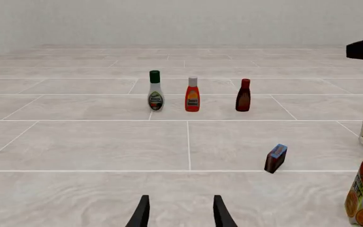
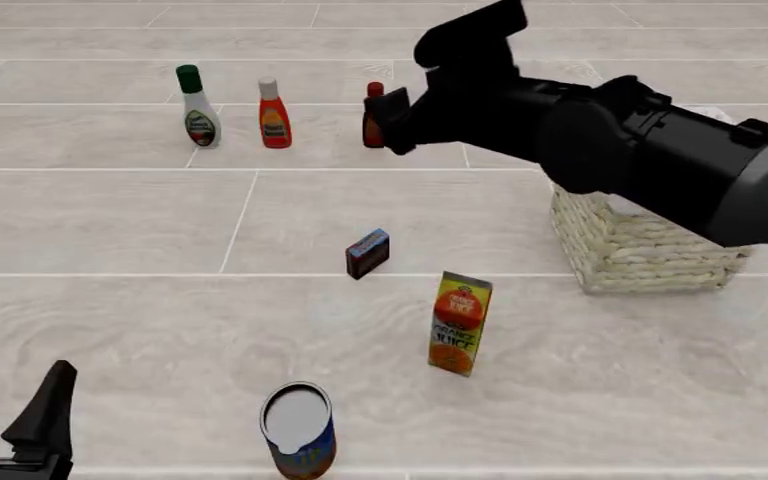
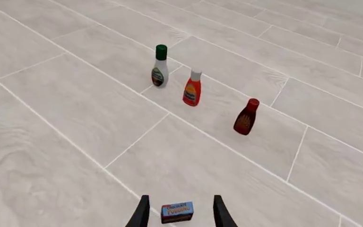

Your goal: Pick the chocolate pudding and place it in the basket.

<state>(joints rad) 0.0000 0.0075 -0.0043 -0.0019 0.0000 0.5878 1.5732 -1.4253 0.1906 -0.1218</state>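
Progress at the approach stage, read from left to right. Left pincer (image 2: 11,405) rests at the near left edge of the worktop (image 2: 104,230) with jaws parted and nothing between them, well apart from every task item. Chocolate pudding (image 2: 368,253) stands free on the worktop, ungrasped, below and short of the right pincer in the front view; in the right wrist view the carton (image 3: 177,212) appears between the two spread fingertips (image 3: 142,213) of the right pincer (image 3: 179,213), so the jaws are open and aligned over it, though contact cannot be confirmed and seems not yet made. A juice carton (image 2: 459,324) stands near the pudding. Basket (image 2: 644,250) sits to the right, partly hidden under the right arm, its interior out of sight. Judged outstanding: descent, closure on the carton, lift, transfer rightward and release into the basket.
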